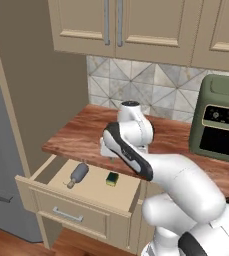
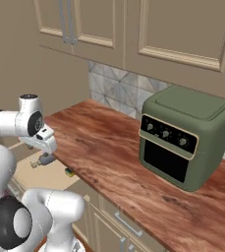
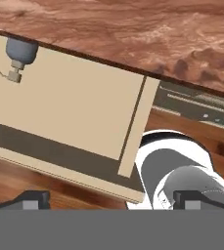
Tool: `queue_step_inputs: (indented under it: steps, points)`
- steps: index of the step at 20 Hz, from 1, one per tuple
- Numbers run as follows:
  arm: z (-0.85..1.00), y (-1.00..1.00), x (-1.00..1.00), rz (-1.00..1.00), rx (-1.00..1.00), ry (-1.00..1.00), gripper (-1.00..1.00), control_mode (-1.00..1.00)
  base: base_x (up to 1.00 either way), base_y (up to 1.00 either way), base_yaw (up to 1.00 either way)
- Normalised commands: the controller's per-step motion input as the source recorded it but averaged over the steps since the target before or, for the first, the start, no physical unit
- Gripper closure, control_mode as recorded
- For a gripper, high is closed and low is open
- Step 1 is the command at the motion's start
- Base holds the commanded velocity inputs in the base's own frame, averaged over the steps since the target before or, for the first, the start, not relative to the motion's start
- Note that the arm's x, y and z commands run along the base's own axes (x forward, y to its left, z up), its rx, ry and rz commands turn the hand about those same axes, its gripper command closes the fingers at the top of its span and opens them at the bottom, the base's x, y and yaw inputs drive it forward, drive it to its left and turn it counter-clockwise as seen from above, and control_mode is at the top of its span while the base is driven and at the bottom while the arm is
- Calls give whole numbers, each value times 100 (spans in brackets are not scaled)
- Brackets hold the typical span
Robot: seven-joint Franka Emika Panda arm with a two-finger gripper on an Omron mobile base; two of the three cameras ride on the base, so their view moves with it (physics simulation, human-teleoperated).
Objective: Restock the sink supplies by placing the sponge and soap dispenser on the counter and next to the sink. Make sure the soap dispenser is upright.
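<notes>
The soap dispenser [image 1: 78, 174] is lying on its side in the open drawer [image 1: 66, 200], with its pump top pointing toward the near left. The sponge [image 1: 112, 178] is sitting just to its right on the drawer floor, apart from the bottle, green side up. I am also seeing the bottle in the hand view [image 3: 19, 57], near the drawer's far left corner, its neck and pump pointing toward me.

The counter [image 1: 81, 135] is running above the drawer, a reddish-brown wood-grain top over beige cabinets. In the right base view this counter [image 2: 109, 157] is carrying a green countertop oven [image 2: 182, 142] on its right part, with a black door and small knobs. A patterned grey tile backsplash [image 1: 136, 85] is standing behind the counter, and beige upper cabinets [image 1: 121, 25] are hanging above it. At the far left a grey refrigerator [image 1: 1, 165] is standing beside a tall beige panel. The floor below is brown wood.

The gripper [image 3: 111, 199] is hanging above the right end of the drawer, and I am seeing its two dark fingertips [image 3: 33, 199] spread wide with nothing between them. It is touching neither the bottle nor the sponge.
</notes>
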Motion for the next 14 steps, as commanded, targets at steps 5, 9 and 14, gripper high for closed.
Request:
queue_step_inputs:
  steps: [5,9,14]
  points:
    - [-95,86,26,-13,0,44,-100,-100,0,0,0]
    - [-42,65,52,-13,0,27,-100,-100,0,0,0]
    - [-18,43,44,-6,0,12,-100,-100,0,0,0]
